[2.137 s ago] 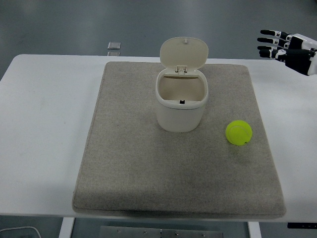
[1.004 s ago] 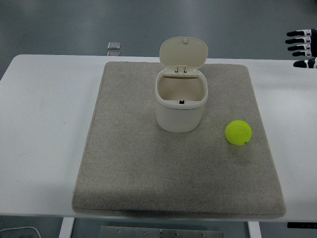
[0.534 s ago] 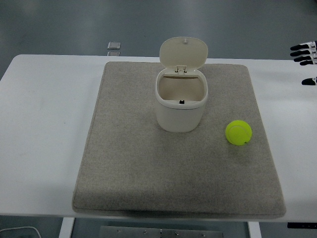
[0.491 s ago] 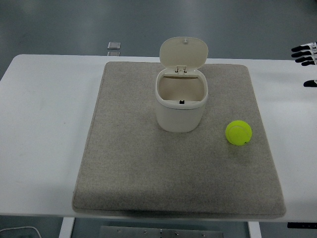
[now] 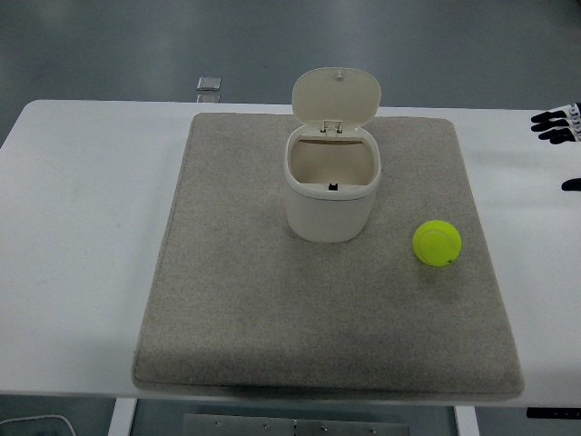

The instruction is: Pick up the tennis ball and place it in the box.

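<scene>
Grey felt mat (image 5: 272, 300) laid flat on the white table (image 5: 82, 254), covering its middle and reaching almost to its near edge; small square silvery object (image 5: 209, 84) beyond the table's far edge, on the grey floor (image 5: 109, 45).

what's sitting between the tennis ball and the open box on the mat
Nothing. In the head view, only bare grey mat separates the tennis ball from the open box to its left.
</scene>
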`<action>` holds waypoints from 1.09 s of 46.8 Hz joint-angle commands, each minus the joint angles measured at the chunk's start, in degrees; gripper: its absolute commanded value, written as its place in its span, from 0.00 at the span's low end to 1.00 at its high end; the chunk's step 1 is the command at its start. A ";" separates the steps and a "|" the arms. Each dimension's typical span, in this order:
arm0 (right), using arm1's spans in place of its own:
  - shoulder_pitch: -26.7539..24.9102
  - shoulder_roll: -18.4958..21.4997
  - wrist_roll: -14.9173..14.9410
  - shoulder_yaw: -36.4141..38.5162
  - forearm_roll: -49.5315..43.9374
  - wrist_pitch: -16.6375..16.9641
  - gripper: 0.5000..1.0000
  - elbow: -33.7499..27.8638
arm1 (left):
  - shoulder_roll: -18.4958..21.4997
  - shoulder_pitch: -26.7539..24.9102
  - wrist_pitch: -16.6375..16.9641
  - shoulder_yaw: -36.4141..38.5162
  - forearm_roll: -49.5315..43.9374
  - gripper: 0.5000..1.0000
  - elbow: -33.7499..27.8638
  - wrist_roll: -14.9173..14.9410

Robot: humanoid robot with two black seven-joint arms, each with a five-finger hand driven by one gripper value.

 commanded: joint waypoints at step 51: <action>-12.10 12.17 -0.77 -0.88 -17.53 -19.62 0.81 8.28 | 0.00 0.02 0.00 0.00 0.00 0.98 0.00 0.00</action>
